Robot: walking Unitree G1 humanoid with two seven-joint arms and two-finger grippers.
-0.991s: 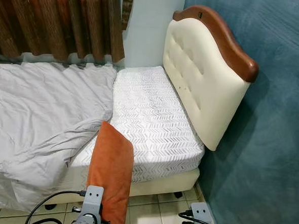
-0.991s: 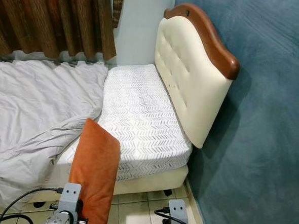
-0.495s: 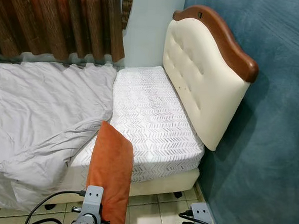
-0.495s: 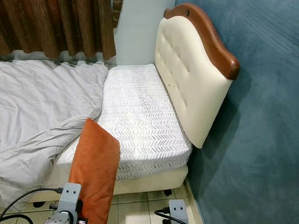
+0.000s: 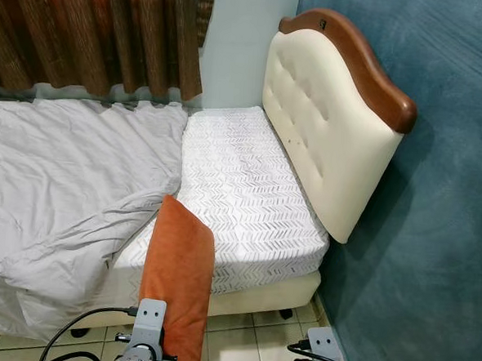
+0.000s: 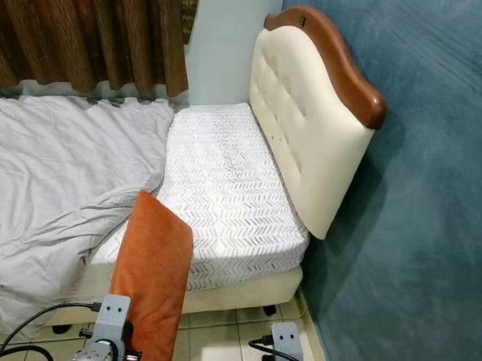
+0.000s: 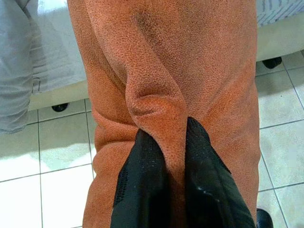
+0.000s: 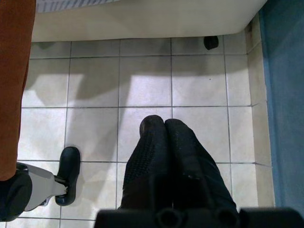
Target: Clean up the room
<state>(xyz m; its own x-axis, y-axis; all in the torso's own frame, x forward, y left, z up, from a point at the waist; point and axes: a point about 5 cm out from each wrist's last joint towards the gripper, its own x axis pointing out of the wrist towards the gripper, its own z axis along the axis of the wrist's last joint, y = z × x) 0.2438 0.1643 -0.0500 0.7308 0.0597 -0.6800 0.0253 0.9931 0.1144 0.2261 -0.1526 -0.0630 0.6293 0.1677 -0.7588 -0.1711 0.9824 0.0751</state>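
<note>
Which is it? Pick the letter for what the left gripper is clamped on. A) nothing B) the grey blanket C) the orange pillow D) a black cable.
C: in the left wrist view the left gripper has its two black fingers pinched on a fold of the orange pillow, which hangs upright over the tiled floor beside the bed.

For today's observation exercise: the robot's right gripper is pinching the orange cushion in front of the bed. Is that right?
Not quite. The left gripper pinches the orange cushion in front of the bed, as the left wrist view shows. The right gripper hangs shut over the floor tiles.
</note>
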